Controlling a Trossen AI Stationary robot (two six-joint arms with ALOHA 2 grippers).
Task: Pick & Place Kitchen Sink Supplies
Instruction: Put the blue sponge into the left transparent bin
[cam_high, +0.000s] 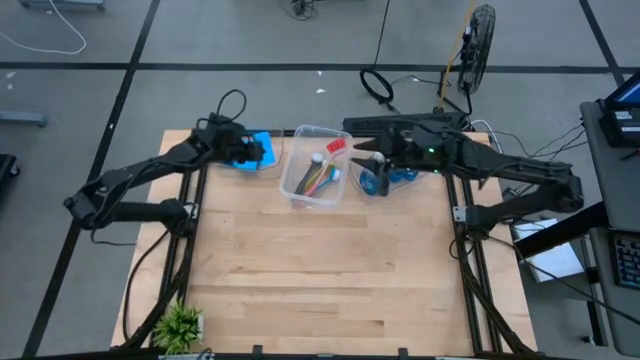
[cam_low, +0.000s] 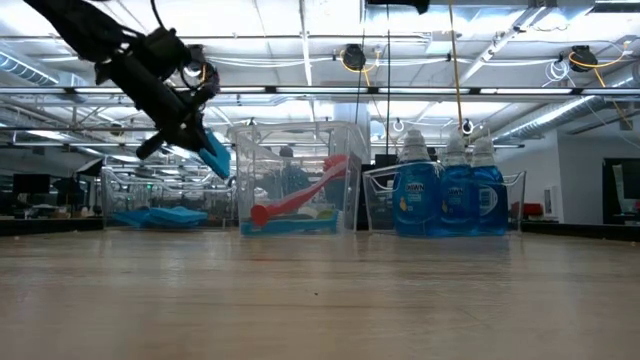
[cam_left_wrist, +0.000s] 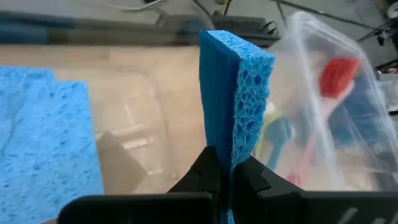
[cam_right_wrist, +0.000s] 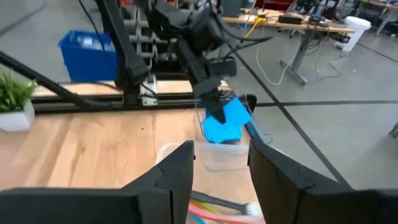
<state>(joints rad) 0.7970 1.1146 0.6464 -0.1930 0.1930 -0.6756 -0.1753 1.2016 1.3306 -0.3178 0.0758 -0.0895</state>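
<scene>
**Left arm lifts a sponge on edge above its bin; right arm hangs over the bottle bin**

The wooden table (cam_high: 320, 270) fills the middle of the high view, with all the work crowded along its far edge. Two dark arms reach in from either side.

Three clear plastic bins sit in a row there. The middle bin (cam_high: 315, 165) holds the long-handled brushes, lying together lengthwise; the red brush (cam_low: 300, 200) leans up against the wall with its head high, and yellow and blue handles show beneath it. The bin on the right (cam_low: 445, 205) holds the clear bottles of blue liquid (cam_low: 445, 195), standing upright and touching one another; three can be counted from the low view. The bin on the left (cam_left_wrist: 134, 121) holds the flat blue sponges (cam_low: 165, 215), stacked low.

The left gripper (cam_left_wrist: 229, 180) is raised above that left bin, its fingers pinched tight on the lower edge of one blue sponge (cam_left_wrist: 236, 93), which stands on edge between them, clear of the stack.

The right gripper (cam_right_wrist: 221, 163) hovers over the bottle bin with its fingers parted and nothing between them.

A small green plant (cam_high: 180, 325) stands at the near left corner, well apart from everything.
</scene>
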